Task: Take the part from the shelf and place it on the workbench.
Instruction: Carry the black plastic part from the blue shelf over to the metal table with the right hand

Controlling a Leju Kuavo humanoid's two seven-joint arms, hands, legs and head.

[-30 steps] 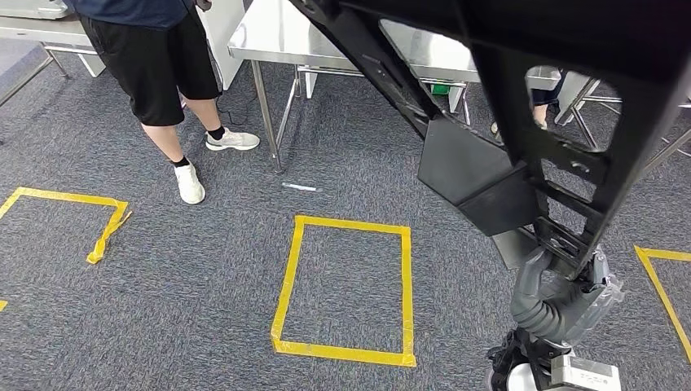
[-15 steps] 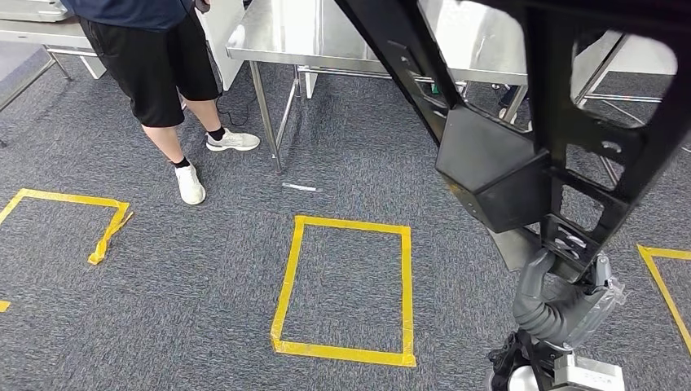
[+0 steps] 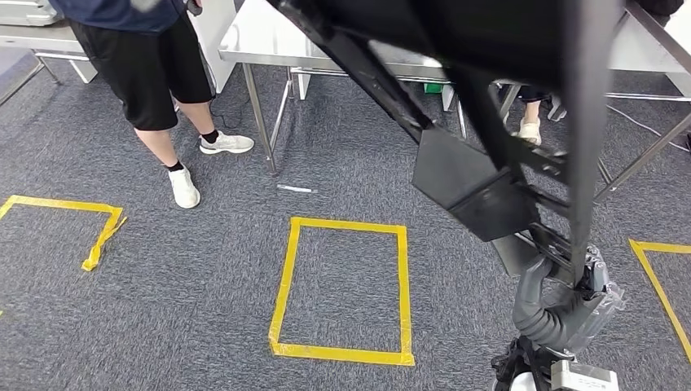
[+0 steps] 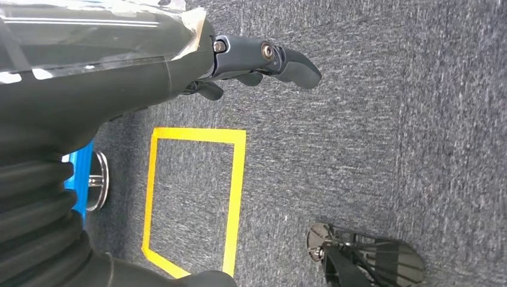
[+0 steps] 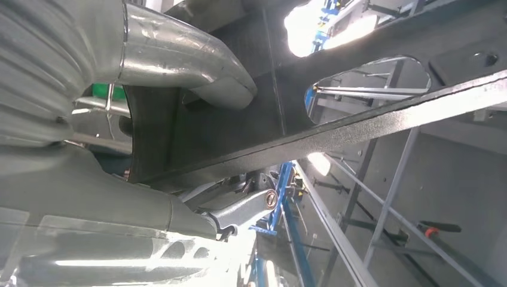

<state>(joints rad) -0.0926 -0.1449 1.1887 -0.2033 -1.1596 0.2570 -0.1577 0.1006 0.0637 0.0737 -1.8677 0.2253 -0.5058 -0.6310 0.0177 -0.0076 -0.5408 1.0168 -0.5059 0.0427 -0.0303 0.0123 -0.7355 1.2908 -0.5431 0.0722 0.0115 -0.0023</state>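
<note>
- Grey carpet (image 3: 163, 309) marked with yellow tape squares (image 3: 342, 289); a steel workbench (image 3: 285, 41) stands ahead, a person (image 3: 155, 73) beside it.
- The part (image 3: 481, 187), a black metal frame with cut-outs and a boxy block, is up in the air, gripped at its lower end by the right hand (image 3: 570, 301).
- It looks stiff, long and probably top-heavy; its matt, grainy coating should help the grip.
- Left hand (image 4: 257, 60) hangs over the carpet, fingers loosely apart, holding nothing.
</note>
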